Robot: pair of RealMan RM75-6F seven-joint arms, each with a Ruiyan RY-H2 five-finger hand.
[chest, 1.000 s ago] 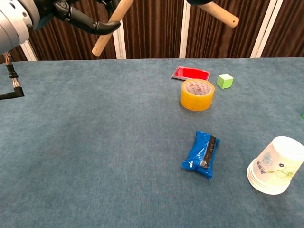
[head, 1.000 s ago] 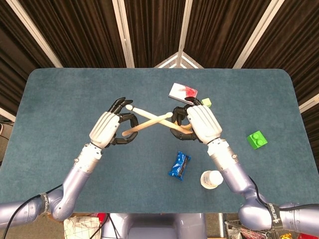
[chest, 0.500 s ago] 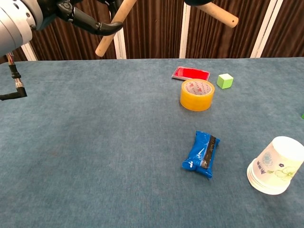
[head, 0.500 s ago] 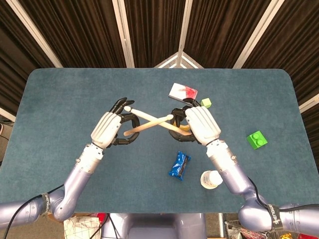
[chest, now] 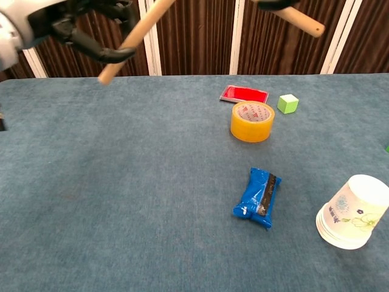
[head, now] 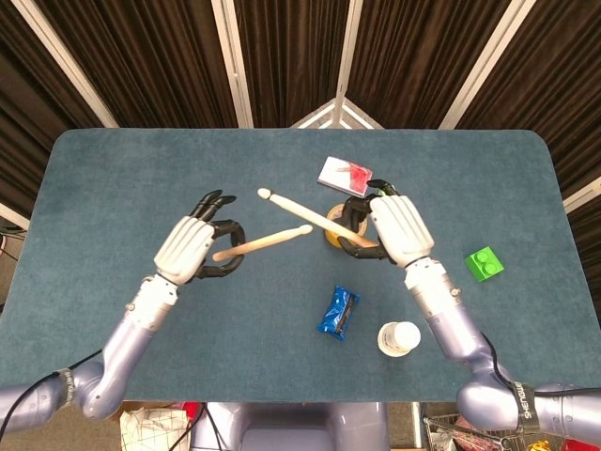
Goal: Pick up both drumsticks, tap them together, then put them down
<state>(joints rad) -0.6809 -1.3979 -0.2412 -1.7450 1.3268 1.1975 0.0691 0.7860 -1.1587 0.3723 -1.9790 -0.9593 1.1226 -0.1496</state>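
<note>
My left hand (head: 188,248) grips one wooden drumstick (head: 265,241) above the table, its tip pointing right toward the middle. My right hand (head: 399,228) holds the other drumstick (head: 302,209), which slants up-left with its tip free. The two sticks now lie apart, their tips a short gap from each other. In the chest view the left hand (chest: 67,21) shows at the top left with its drumstick (chest: 129,41) angled down-left. Only the butt of the right drumstick (chest: 301,20) shows at the top edge; the right hand itself is almost cut off.
A yellow tape roll (chest: 252,121), a red card (chest: 244,93) and a small green cube (chest: 287,103) lie under the right hand. A blue packet (chest: 258,197) and a paper cup (chest: 352,212) sit nearer me. A green block (head: 484,264) lies far right.
The sticks were crossed and touching; now they have separated. My left hand has drawn left and my right hand slightly right, uncrossing them.
</note>
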